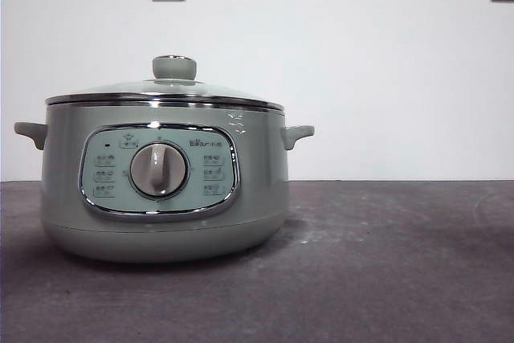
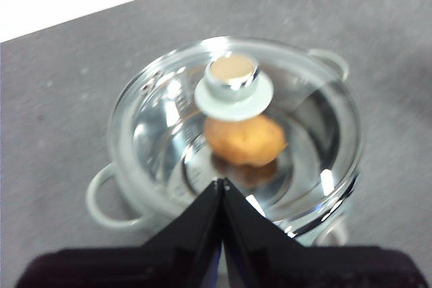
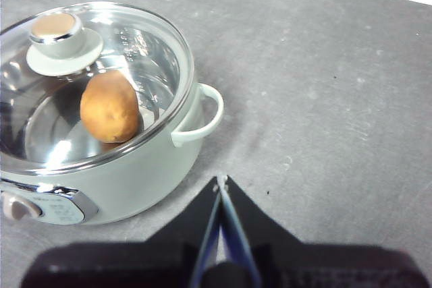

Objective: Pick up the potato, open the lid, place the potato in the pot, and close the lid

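I see even, bright light from above. The pot [image 1: 165, 190] throws a soft shadow on the table [image 1: 385, 263] beneath it. Glare streaks the lid [image 2: 236, 133], and my left wrist view is blurred; the front view stays sharp.

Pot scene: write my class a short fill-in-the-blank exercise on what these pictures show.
1. The potato lies ___ the pot.
2. The lid on the pot is made of clear ___.
3. Both grippers, left and right, have their jaws ___.

Missing words: inside; glass; shut
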Available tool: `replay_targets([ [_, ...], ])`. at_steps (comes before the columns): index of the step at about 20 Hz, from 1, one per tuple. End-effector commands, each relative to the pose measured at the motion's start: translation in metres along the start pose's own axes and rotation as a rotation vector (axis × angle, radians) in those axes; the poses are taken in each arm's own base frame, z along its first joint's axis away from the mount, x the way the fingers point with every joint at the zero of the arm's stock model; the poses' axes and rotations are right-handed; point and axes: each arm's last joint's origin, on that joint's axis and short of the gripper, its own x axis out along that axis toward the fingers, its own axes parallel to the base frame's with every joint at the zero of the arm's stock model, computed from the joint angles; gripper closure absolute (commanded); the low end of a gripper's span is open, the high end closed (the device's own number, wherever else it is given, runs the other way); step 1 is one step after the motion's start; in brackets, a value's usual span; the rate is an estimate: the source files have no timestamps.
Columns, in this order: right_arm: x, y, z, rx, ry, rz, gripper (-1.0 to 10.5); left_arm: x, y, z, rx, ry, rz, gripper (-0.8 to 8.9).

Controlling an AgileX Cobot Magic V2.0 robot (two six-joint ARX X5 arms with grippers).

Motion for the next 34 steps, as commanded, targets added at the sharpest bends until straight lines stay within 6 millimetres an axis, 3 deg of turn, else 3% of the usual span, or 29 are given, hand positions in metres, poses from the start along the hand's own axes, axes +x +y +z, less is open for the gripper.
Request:
replay_targets([
  [1, 0.001, 0.0, -0.002, 0.009, 0.001, -0.002, 9.5, -0.004, 0.011, -0.009, 0.003, -0.029, 0.072, 8.17],
  [3, 0.0, 0.0, -0.002, 0.009, 0.0, -0.002, 9.5, -0.001, 0.022, -0.028, -0.057, -0.11, 0.114, 8.17],
  [7, 0.0, 0.0, -0.002, 0.009, 0.0, -0.002, 9.5, 0.012, 0.039, -0.089, -0.138, -0.286, 0.218, 8.17],
  [10, 0.0, 0.0, -0.002, 0.009, 0.0, -0.002, 9.5, 0.02, 0.044, -0.129, -0.166, -0.297, 0.282, 8.17],
  [14, 0.0, 0.0, -0.002, 0.009, 0.0, -0.002, 9.5, 0.03, 0.046, -0.161, -0.188, -0.285, 0.348, 8.17],
  [20, 0.0, 0.0, -0.002, 0.009, 0.0, -0.002, 9.5, 0.04, 0.044, -0.184, -0.197, -0.256, 0.354, 8.17],
  [34, 0.0, 0.0, -0.002, 0.002, 0.001, -0.003, 9.5, 0.041, 0.044, -0.184, -0.228, -0.265, 0.333, 8.16],
])
